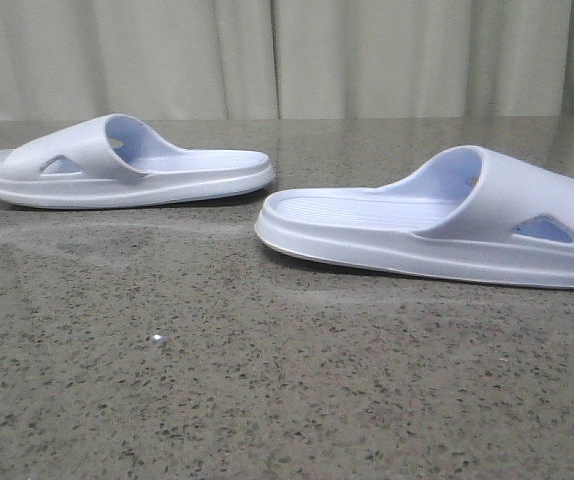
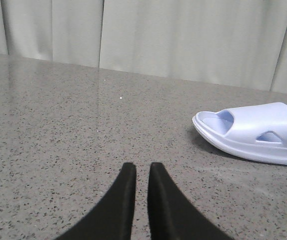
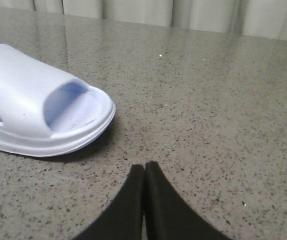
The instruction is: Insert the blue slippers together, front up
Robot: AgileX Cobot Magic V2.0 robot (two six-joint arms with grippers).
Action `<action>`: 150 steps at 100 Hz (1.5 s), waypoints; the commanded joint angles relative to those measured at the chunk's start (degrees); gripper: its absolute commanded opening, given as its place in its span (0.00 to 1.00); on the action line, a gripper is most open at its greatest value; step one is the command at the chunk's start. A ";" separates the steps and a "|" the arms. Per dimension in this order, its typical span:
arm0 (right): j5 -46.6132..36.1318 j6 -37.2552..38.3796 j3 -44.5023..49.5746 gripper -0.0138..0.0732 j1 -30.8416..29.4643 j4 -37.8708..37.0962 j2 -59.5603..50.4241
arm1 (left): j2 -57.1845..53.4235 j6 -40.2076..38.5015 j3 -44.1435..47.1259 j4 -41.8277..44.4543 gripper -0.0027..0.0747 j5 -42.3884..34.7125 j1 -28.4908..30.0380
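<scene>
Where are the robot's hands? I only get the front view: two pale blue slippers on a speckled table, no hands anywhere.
Observer: The left hand shows in its own wrist view, slightly open, holding nothing.
Operator: And the other?
Observer: The right hand is shut, and empty too.
Operator: Are they near the slippers?
Observer: Neither touches one. The left slipper lies off to one side of the left hand, the right slipper off to one side of the right hand, with bare table between.

Speckled table (image 1: 267,400) — two blue slippers (image 1: 117,165)
</scene>
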 commanded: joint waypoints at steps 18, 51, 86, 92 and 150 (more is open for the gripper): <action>-7.61 -0.13 1.26 0.07 -0.43 -0.44 -0.76 | -1.70 -0.36 0.43 -0.11 0.05 -4.32 -0.02; -11.51 -0.13 1.26 0.07 -0.43 3.20 -0.76 | -1.70 -0.36 0.43 -0.37 0.05 -4.32 -0.02; -12.89 -0.13 1.26 0.07 -0.43 27.46 -0.76 | -1.70 -0.36 0.43 -25.61 0.05 -6.13 -0.02; -12.89 -0.13 1.26 0.07 -0.43 33.79 -0.76 | -1.70 -0.36 0.20 -31.33 0.05 -6.24 -0.02; 1.52 -0.13 -19.49 0.07 -0.43 29.91 29.83 | 25.96 5.75 -28.86 -10.95 0.06 16.52 -0.12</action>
